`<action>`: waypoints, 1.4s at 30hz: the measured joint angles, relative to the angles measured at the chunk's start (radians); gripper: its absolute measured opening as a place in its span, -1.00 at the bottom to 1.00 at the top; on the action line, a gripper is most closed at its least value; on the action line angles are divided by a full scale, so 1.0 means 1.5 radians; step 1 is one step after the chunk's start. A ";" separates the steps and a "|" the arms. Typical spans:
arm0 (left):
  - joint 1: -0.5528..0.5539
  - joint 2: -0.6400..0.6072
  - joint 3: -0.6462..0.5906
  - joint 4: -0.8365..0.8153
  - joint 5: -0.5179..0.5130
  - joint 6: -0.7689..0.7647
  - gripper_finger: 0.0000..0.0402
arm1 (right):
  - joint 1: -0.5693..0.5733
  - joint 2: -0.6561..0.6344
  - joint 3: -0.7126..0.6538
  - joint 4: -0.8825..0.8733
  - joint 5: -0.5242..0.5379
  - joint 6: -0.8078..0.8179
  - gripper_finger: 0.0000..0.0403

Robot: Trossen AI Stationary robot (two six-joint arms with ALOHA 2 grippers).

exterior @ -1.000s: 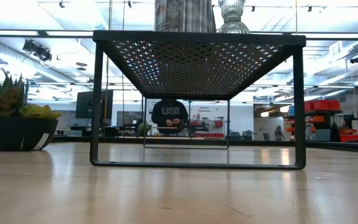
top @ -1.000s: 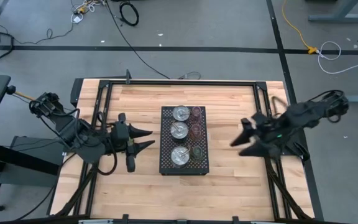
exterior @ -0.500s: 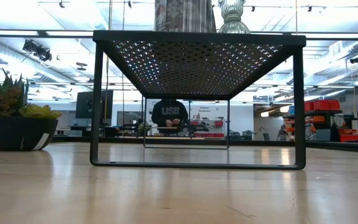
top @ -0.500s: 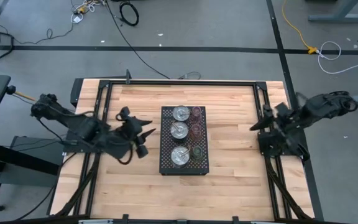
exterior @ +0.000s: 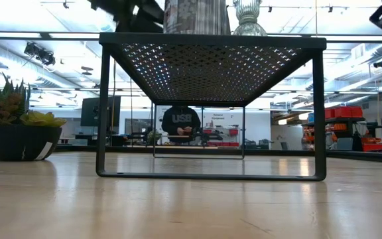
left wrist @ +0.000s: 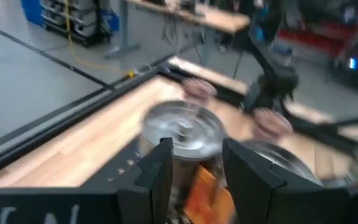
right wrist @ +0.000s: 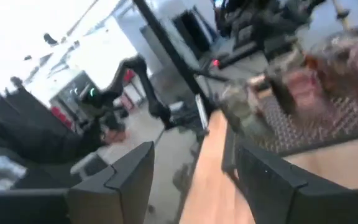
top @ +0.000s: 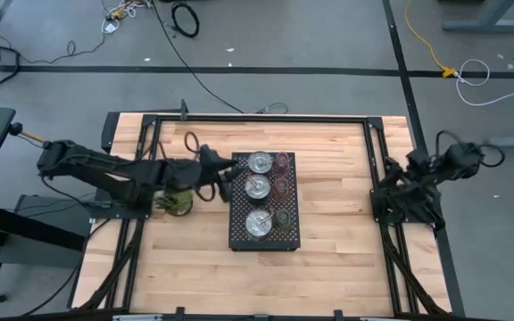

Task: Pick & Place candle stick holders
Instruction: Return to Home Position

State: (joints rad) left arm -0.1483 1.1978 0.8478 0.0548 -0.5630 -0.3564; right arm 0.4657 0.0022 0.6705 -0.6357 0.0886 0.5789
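Note:
A black perforated tray (top: 239, 239) stands mid-table. On it stand three silver cups, far (top: 260, 162), middle (top: 257, 186) and near (top: 258, 223), with three small tinted glasses (top: 282, 186) in a row on their right. My left gripper (top: 226, 176) is open at the tray's left edge, level with the far and middle cups. In the left wrist view (left wrist: 197, 168) a silver cup (left wrist: 182, 127) shows just beyond its fingers. My right gripper (top: 391, 180) is open and empty at the table's right edge; it also shows in its wrist view (right wrist: 194, 180).
A small green plant in a dark pot (top: 175, 201) stands on the table left of the tray, under my left arm. In the low view the tray (exterior: 211, 43) stands on thin legs. A black frame (top: 266, 119) runs around the table top.
My left gripper has gone toward the table's right edge, up to the tray's left side, and has uncovered the plant. My right gripper has drawn back toward the table's right edge and folded in there.

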 joint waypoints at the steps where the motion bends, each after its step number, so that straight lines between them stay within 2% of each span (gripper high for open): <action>1: 0.009 -0.008 -0.019 0.029 0.004 -0.002 -0.29 | 0.000 0.001 -0.001 -0.022 -0.010 0.001 0.11; 3: 0.025 -0.026 -0.054 0.078 0.022 0.002 -0.29 | 0.000 0.006 -0.006 0.001 -0.019 0.010 0.11; 6: 0.038 -0.061 -0.091 0.115 0.067 0.013 -0.29 | 0.000 -0.001 -0.026 0.008 0.004 -0.039 0.11; 10: 0.045 -0.110 -0.144 0.107 0.138 0.017 -0.29 | 0.000 -0.001 -0.026 0.082 0.024 -0.122 0.11; 16: 0.045 -0.211 -0.256 0.110 0.157 -0.002 -0.29 | 0.000 -0.001 -0.030 0.098 0.061 -0.184 0.11; 21: 0.044 -0.307 -0.324 0.153 0.232 0.011 -0.29 | 0.000 -0.001 -0.064 0.103 0.166 -0.194 0.11; 25: 0.049 -0.386 -0.380 0.143 0.234 0.036 -0.29 | 0.000 -0.001 -0.129 0.194 0.194 -0.200 0.11; 29: 0.067 -0.467 -0.440 0.139 0.260 -0.001 -0.29 | 0.000 -0.001 -0.228 0.315 0.207 -0.177 0.11; 32: 0.072 -0.524 -0.462 0.144 0.309 -0.004 -0.29 | 0.000 -0.001 -0.311 0.459 0.209 -0.192 0.11; 36: 0.072 -0.587 -0.467 0.110 0.292 0.034 -0.29 | -0.003 -0.002 -0.424 0.672 0.221 -0.254 0.11; 40: 0.072 -0.631 -0.467 0.071 0.262 0.036 -0.29 | -0.019 0.001 -0.436 0.650 0.263 -0.219 0.11; 42: 0.073 -0.645 -0.467 0.052 0.257 0.036 -0.29 | -0.037 -0.001 -0.437 0.651 0.279 -0.236 0.11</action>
State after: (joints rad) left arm -0.0387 0.2308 0.1471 0.1331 -0.1774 -0.3026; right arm 0.4106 0.0006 0.0154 0.3412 0.5066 0.2244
